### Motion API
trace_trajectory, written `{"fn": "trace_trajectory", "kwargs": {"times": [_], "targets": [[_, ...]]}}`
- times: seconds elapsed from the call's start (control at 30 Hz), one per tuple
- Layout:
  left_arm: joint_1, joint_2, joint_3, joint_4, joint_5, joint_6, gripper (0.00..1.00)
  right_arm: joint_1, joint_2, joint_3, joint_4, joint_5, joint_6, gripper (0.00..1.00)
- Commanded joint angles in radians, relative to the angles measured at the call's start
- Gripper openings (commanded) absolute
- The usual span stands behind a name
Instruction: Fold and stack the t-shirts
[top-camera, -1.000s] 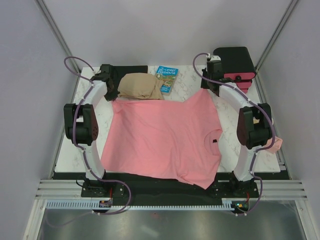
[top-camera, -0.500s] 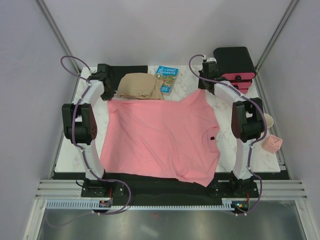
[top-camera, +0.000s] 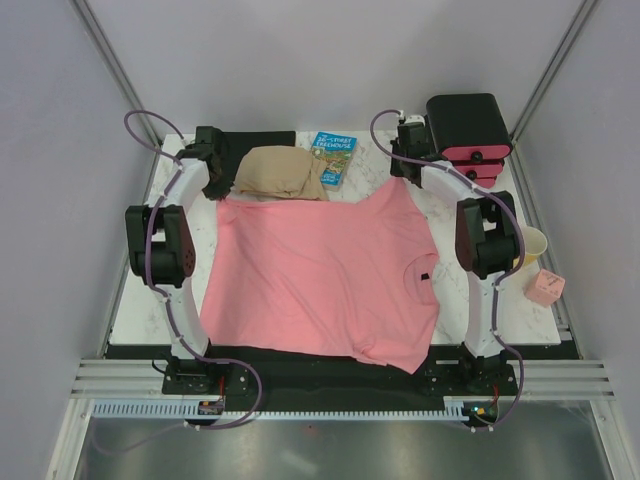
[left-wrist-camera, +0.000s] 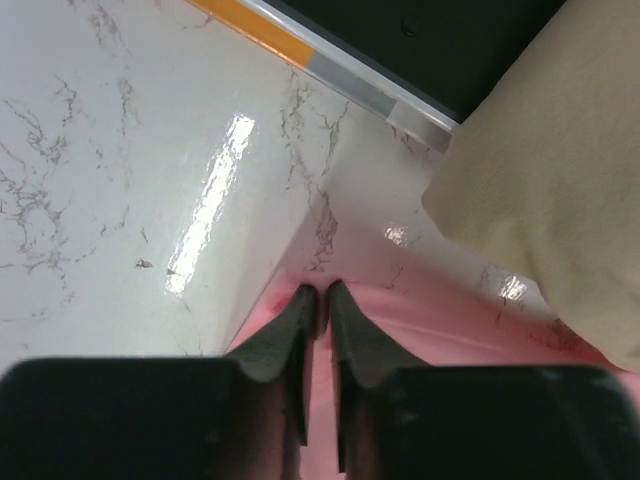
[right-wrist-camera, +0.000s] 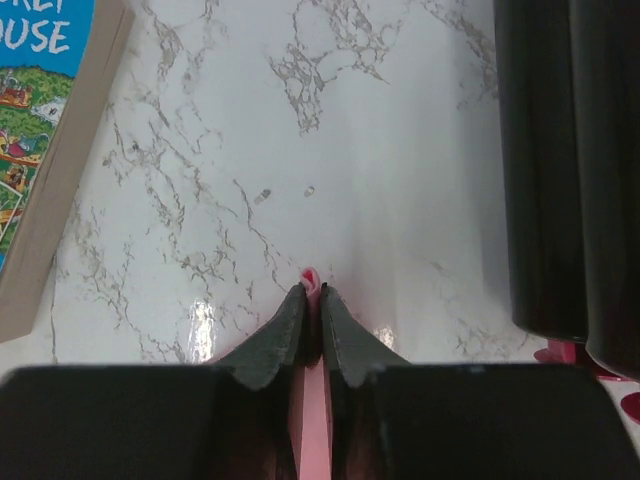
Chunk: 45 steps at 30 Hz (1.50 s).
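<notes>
Here, with left gripper (left-wrist-camera: 318, 295) and right gripper (right-wrist-camera: 311, 290) each pinched almost together on 1 far corner of the t-shirt (top-camera: 320, 270), treat the cloth as spread flat on the table (top-camera: 375, 162) nearward of the jaws, long axis left-to-right, collar at the right.

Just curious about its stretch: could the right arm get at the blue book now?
Probably within reach: bare marble lies between the right gripper and the book. But its jaws pinch the pink t-shirt, so it must release first.
</notes>
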Motion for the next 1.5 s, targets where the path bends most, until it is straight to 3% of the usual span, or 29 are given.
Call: {"fn": "trace_trajectory", "kwargs": {"times": [0.0,0.03,0.2,0.27,0.47,0.67,0.77,0.9,1.0,1.2,1.47], "targets": [[0.004,0.016,0.044,-0.017,-0.012,0.018,0.3,0.005,0.035,0.05,-0.012,0.005,-0.004,0.28],[0.005,0.002,0.042,-0.017,-0.015,0.009,0.41,0.005,0.035,0.049,-0.025,0.008,-0.001,0.31],[0.004,-0.073,-0.001,-0.016,-0.05,-0.005,0.55,0.005,-0.031,-0.012,-0.055,0.057,0.003,0.39],[0.005,-0.123,-0.021,-0.014,-0.064,-0.01,0.57,0.005,-0.086,-0.04,-0.053,0.074,0.002,0.47],[-0.001,-0.232,-0.092,-0.014,0.035,-0.007,0.57,0.005,-0.235,-0.154,-0.064,0.027,0.012,0.48],[-0.072,-0.297,-0.252,0.015,0.058,-0.022,0.56,0.021,-0.232,-0.273,-0.038,0.015,0.035,0.48],[-0.096,-0.291,-0.318,0.059,0.078,-0.036,0.45,0.023,-0.199,-0.29,-0.029,0.001,0.042,0.47],[-0.111,-0.286,-0.387,0.118,0.106,-0.051,0.17,0.023,-0.169,-0.312,-0.006,-0.002,0.046,0.47],[-0.115,-0.256,-0.401,0.13,0.118,-0.06,0.02,0.023,-0.139,-0.3,-0.007,0.004,0.048,0.46],[-0.121,-0.167,-0.361,0.121,0.13,-0.056,0.02,0.023,-0.074,-0.241,-0.06,0.025,0.052,0.4],[-0.131,-0.105,-0.337,0.093,0.157,-0.051,0.02,0.023,-0.08,-0.249,-0.139,0.064,0.065,0.07]]}}
